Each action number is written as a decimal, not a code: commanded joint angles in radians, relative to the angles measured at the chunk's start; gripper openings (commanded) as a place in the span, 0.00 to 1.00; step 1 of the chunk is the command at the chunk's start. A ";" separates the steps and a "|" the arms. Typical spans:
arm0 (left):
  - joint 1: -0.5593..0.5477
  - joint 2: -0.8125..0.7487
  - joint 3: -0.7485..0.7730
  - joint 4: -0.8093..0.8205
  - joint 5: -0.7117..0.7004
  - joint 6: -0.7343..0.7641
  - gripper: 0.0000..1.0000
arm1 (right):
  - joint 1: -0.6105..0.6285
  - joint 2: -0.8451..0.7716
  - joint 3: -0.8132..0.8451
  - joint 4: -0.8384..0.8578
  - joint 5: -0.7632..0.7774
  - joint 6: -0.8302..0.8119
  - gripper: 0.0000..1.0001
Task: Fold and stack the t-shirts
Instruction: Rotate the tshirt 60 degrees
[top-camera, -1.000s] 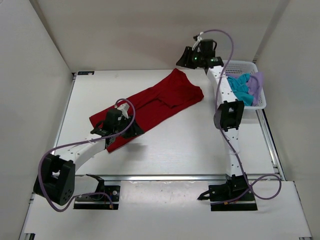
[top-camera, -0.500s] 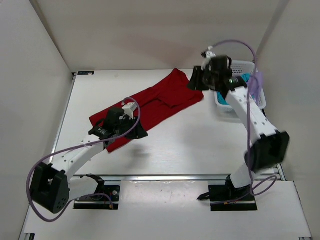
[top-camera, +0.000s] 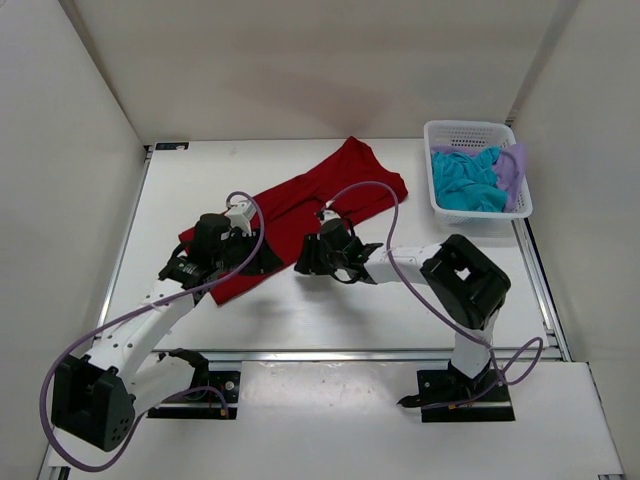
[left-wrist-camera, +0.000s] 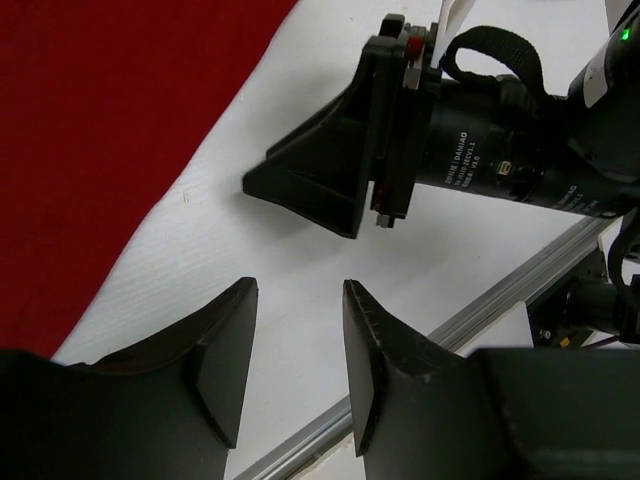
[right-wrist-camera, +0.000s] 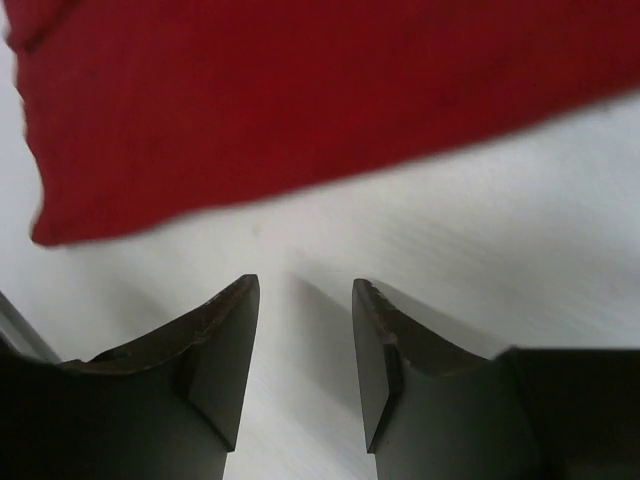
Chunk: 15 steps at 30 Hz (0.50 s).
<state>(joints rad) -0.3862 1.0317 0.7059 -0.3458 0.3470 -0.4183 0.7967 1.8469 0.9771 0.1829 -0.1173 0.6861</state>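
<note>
The red t-shirt (top-camera: 330, 195) lies spread out diagonally on the table, from the left middle up to the back centre. My left gripper (top-camera: 268, 264) is at its lower front edge, open and holding nothing; in the left wrist view the left gripper (left-wrist-camera: 298, 290) hangs over bare table with the red t-shirt (left-wrist-camera: 100, 120) to its upper left. My right gripper (top-camera: 303, 260) faces it from the right, open and empty, a short way off the shirt's front edge. In the right wrist view the right gripper (right-wrist-camera: 305, 285) is just below the red t-shirt (right-wrist-camera: 300, 90). The teal t-shirt (top-camera: 468, 180) and the lavender t-shirt (top-camera: 510, 168) lie crumpled in the basket.
A white mesh basket (top-camera: 470, 126) stands at the back right corner. White walls close in the table on three sides. A metal rail (top-camera: 350, 353) runs along the near edge. The right arm's black wrist (left-wrist-camera: 470, 130) is close in front of my left gripper.
The right arm has swung from the back by the basket down to the table's middle, beside the red shirt's front edge. The left gripper has shifted slightly along that edge.
</note>
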 joint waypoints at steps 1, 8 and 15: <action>0.013 -0.033 0.006 -0.016 0.003 0.016 0.50 | 0.032 0.060 0.084 0.135 0.159 0.081 0.42; 0.033 -0.016 -0.002 -0.007 -0.011 0.016 0.47 | 0.013 0.196 0.186 0.061 0.136 0.122 0.28; 0.029 0.004 -0.011 0.014 -0.008 0.000 0.46 | -0.042 0.080 0.046 0.072 0.125 0.118 0.00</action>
<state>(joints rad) -0.3546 1.0359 0.7029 -0.3477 0.3435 -0.4191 0.7921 2.0117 1.1057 0.2649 -0.0235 0.8070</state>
